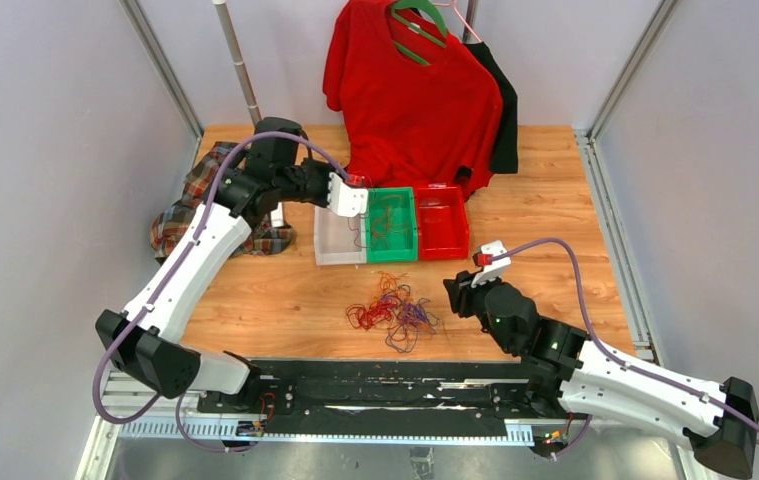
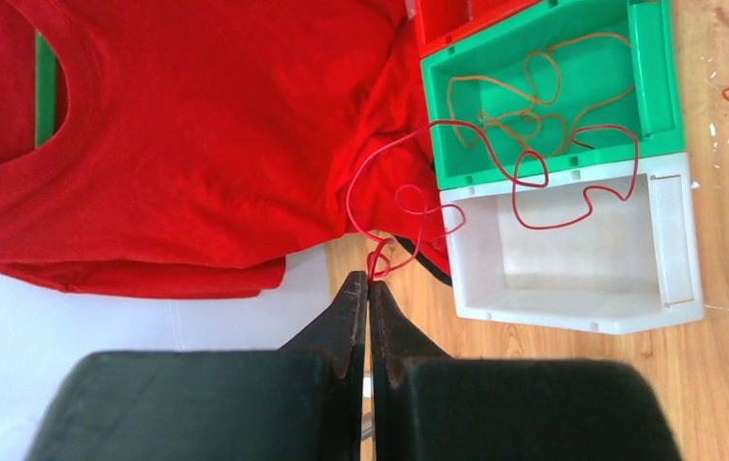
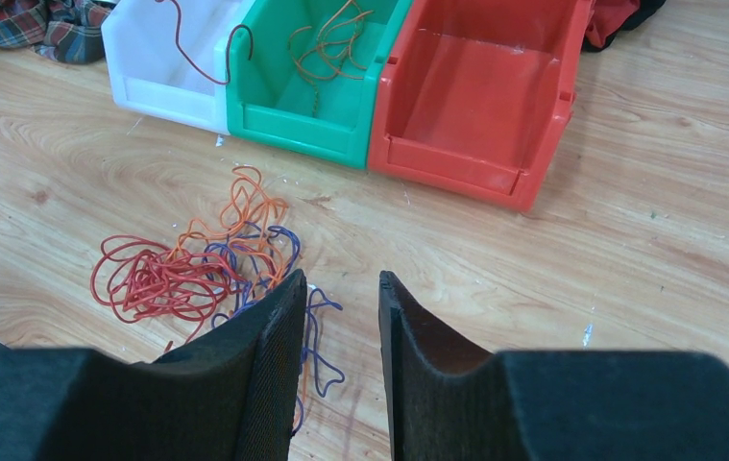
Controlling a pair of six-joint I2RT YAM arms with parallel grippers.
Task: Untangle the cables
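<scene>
Clamped tight in left gripper [image 2: 369, 285], arm stretched forward: end of red cable [image 2: 533, 187], looping lengthwise across white bin [image 2: 571, 312] and green bin [image 2: 653, 86], toward far edge. Spread apart, right gripper [image 3: 341, 288], arm low, to the right of cable tangle [image 3: 182, 274] near front-edge centre.

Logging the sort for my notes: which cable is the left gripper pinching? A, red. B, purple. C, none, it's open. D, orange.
A: the left gripper is shut on a red cable whose loops trail across the white bin and green bin.
</scene>
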